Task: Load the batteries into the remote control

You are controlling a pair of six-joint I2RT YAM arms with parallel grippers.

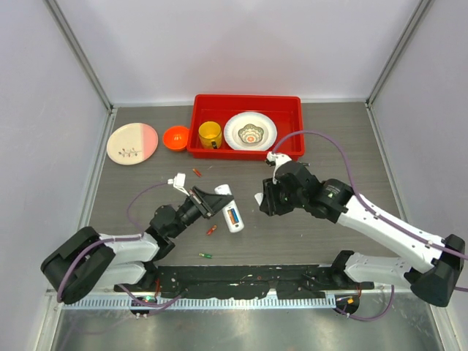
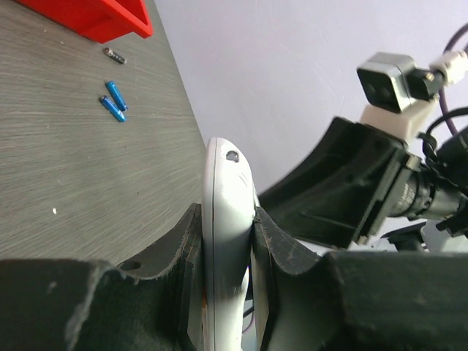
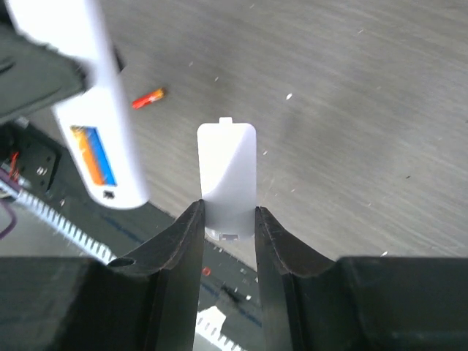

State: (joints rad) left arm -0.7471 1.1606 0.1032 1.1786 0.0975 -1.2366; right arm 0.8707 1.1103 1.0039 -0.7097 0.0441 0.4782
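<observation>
The white remote control (image 1: 235, 225) is raised off the table with my left gripper (image 1: 217, 202) shut on its sides; in the left wrist view it stands edge-on (image 2: 227, 197) between the fingers. Its back is open, and blue and orange batteries (image 3: 93, 155) lie in the compartment. My right gripper (image 3: 228, 212) is shut on the white back cover (image 3: 227, 164), held just right of the remote (image 3: 95, 88). Loose batteries lie on the table: two red ones (image 1: 210, 230), a green one (image 1: 206, 255) and two blue ones (image 2: 113, 100).
A red bin (image 1: 245, 100) at the back holds a yellow cup (image 1: 210, 134) and a patterned plate (image 1: 250, 131). An orange bowl (image 1: 175, 137) and a pink-and-cream plate (image 1: 132, 143) sit to its left. A black rail (image 1: 241, 281) runs along the near edge.
</observation>
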